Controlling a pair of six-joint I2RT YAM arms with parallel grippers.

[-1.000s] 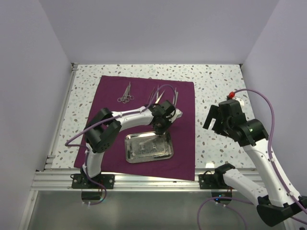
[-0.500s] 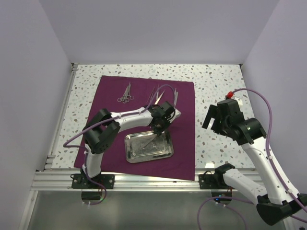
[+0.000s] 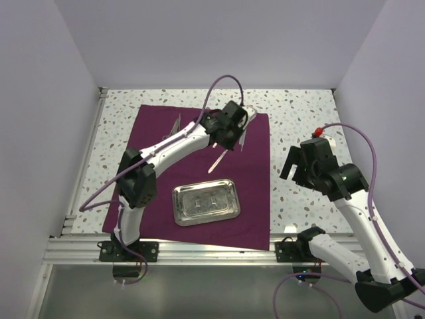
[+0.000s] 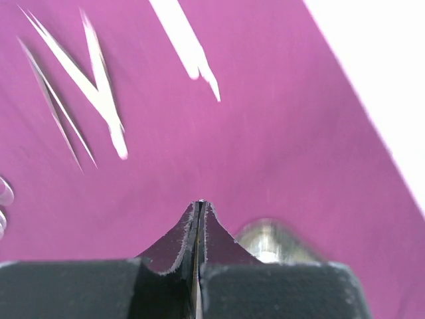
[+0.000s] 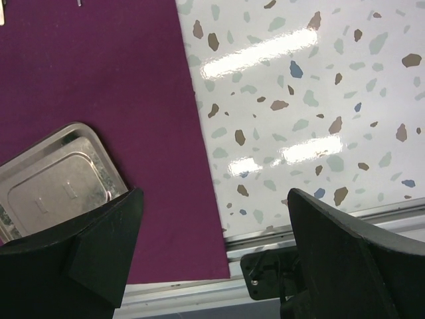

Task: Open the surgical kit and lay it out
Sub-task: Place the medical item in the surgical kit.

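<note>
The dark magenta cloth (image 3: 153, 143) of the surgical kit lies spread flat on the table. On its near half stands the small steel tray (image 3: 206, 201), with nothing in it. My left gripper (image 3: 226, 145) reaches over the far middle of the cloth. It is shut on a thin silver instrument (image 3: 218, 161) that slants down toward the tray. In the left wrist view the left gripper (image 4: 200, 206) is pressed together with a sliver of metal between its jaws. More silver instruments (image 4: 93, 93) lie on the cloth beyond. My right gripper (image 5: 212, 246) hangs open over the tabletop just right of the cloth.
Ring-handled instruments (image 3: 175, 126) lie at the cloth's far left, partly behind the left arm. Other thin instruments (image 3: 243, 138) lie just right of the left gripper. Speckled tabletop (image 3: 299, 119) lies right of the cloth. White walls close three sides, and a metal rail (image 3: 199, 252) runs along the near edge.
The left gripper closed on the thin instrument in the tray, lifted it out and swung toward the far side of the cloth. The tray now holds nothing. The right arm barely moved.
</note>
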